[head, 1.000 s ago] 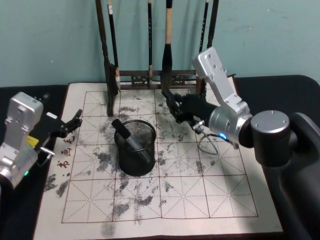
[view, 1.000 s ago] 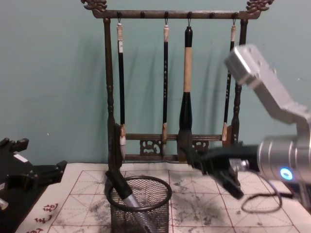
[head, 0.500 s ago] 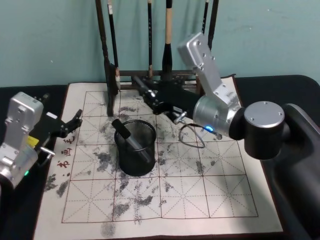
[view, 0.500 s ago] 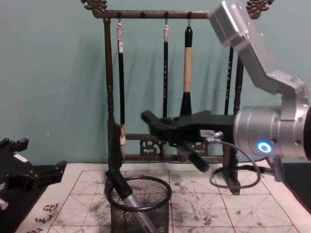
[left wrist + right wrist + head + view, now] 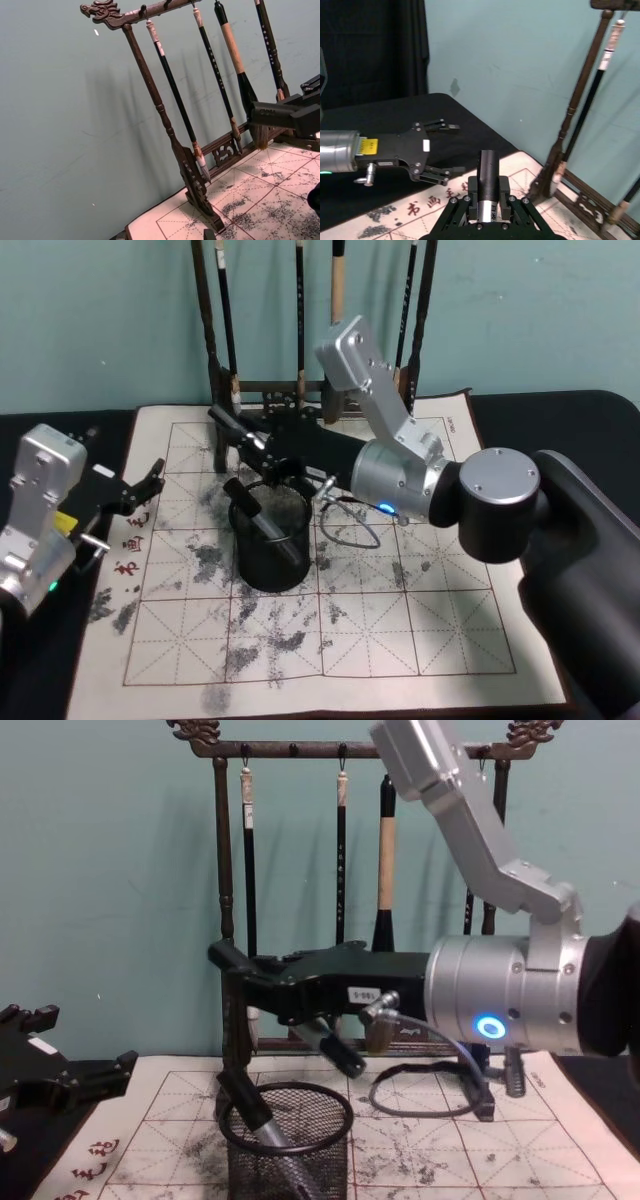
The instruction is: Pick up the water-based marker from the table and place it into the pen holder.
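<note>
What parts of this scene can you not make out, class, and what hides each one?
Black wire-mesh pen holder: base cut off by the chest view's lower edge.
Silver, black-capped marker: rear end hidden within the right gripper, right wrist view; label too small.
Dark wooden brush rack: top cut off, head view.

Even indoor light — soft shadows on the teal wall, slight blur throughout.
</note>
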